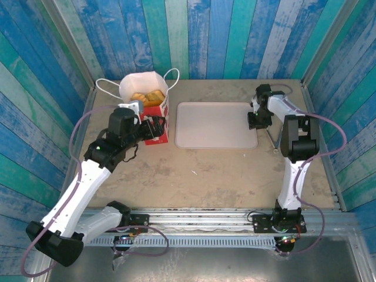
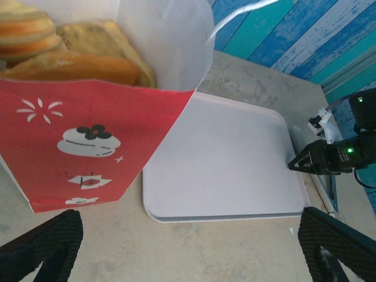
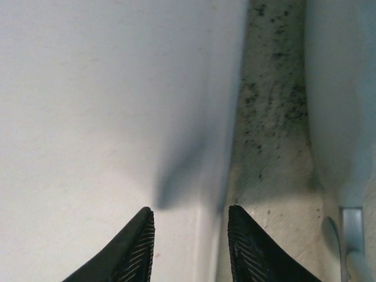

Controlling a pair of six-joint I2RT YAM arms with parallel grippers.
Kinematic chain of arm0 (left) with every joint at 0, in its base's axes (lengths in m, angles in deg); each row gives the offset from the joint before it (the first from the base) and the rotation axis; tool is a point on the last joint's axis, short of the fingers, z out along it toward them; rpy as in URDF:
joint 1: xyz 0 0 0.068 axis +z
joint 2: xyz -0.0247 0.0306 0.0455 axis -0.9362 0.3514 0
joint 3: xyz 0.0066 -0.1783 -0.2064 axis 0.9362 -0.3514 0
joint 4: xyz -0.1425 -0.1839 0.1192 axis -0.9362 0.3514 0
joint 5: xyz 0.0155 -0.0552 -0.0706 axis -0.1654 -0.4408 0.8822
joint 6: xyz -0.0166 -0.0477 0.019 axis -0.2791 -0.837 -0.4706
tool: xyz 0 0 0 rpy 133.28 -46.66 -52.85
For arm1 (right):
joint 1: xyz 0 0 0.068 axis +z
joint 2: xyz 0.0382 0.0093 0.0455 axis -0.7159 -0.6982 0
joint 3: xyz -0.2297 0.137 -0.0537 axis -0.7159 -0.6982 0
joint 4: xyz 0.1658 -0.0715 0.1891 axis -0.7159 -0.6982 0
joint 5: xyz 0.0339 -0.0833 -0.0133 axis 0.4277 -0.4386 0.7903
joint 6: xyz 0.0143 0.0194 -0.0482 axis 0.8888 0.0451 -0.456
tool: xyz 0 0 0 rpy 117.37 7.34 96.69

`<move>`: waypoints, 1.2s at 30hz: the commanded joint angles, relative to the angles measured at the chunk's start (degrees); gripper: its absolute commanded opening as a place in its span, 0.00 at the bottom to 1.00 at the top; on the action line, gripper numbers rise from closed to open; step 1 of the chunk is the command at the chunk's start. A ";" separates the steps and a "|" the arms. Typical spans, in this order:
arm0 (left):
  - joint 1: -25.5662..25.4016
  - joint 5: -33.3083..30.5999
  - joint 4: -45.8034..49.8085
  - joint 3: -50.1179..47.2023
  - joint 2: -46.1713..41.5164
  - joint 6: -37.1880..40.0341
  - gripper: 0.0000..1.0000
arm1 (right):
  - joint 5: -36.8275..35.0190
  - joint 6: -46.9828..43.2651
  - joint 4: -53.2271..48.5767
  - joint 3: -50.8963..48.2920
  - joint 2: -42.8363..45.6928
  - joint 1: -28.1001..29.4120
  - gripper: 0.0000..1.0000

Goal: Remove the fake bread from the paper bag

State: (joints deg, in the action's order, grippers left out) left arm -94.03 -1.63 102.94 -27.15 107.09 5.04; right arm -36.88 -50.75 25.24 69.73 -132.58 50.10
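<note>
None of the bread point(image 2: 76, 67) is out yet: every piece I can see sits inside the bag point(image 2: 88, 135), and none lies on the tray point(image 1: 216, 124) or the bare table point(image 1: 205, 176). By my judgement the task is at its very start, with all the taking-out left to do.

At the left, one bag stands upright near the table's back-left corner, mouth open, its two white cord handles looped out to either side. At least three pieces show at the mouth: a striped round bun, a flaky piece and a long golden roll. Any more below them are hidden by the red wall.

The left gripper point(image 1: 154, 126) hovers just in front of the bag's red face. Its fingers point(image 2: 47, 247) are spread wide and hold nothing; whether they touch the paper I cannot tell.

Next comes one pale tray, flat on the table just right of the bag, toward the back edge.

At the right, the right gripper point(image 1: 257, 120) is low over the tray's right edge. Its fingers point(image 3: 138, 247) are parted, the rim lies in the gap, and nothing is pinched.
</note>
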 commanded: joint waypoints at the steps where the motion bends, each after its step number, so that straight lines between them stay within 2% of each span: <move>1: 0.56 -0.01 1.30 3.45 -1.15 2.51 0.93 | 5.75 1.08 -1.02 0.29 8.47 0.32 0.46; 3: 3.48 4.74 1.05 5.08 0.13 2.67 0.86 | 9.15 2.42 -0.65 0.25 12.20 0.49 0.49; 7: 11.82 16.54 -0.63 8.10 2.36 2.00 0.79 | 16.44 6.91 2.27 -2.05 19.66 1.22 0.51; 11: 21.14 26.94 -3.48 9.82 3.76 2.46 0.79 | 28.38 13.61 14.56 -9.24 27.97 2.48 0.54; 14: 29.41 35.02 -3.17 11.68 6.37 2.17 0.76 | 34.80 21.10 24.65 -12.99 31.44 5.42 0.55; 18: 38.09 41.44 -3.74 13.78 9.24 2.80 0.76 | 36.13 27.11 31.92 -11.96 32.29 12.16 0.56; 20: 43.22 44.40 -5.63 13.71 10.78 0.76 0.76 | 35.03 29.78 34.69 -10.79 31.84 14.81 0.57; 22: 48.49 48.19 -11.36 11.74 11.64 -3.51 0.77 | 33.73 31.57 36.35 -8.52 30.63 17.11 0.58; 25: 51.19 48.67 -16.07 9.82 12.63 -5.75 0.80 | 34.02 33.21 36.79 -4.22 27.78 18.58 0.59; 32: 51.49 48.96 -16.88 10.96 19.65 -4.37 0.84 | 34.91 39.09 41.40 2.19 21.06 21.85 0.61; 36: 51.47 54.14 -24.70 10.13 23.29 -8.43 0.82 | 36.15 42.92 42.44 6.44 17.05 22.61 0.63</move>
State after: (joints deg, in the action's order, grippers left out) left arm -42.77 47.68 85.25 -16.81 127.50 -0.91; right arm -2.44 -11.85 65.39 73.34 -113.52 72.09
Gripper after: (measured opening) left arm 0.826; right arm 0.623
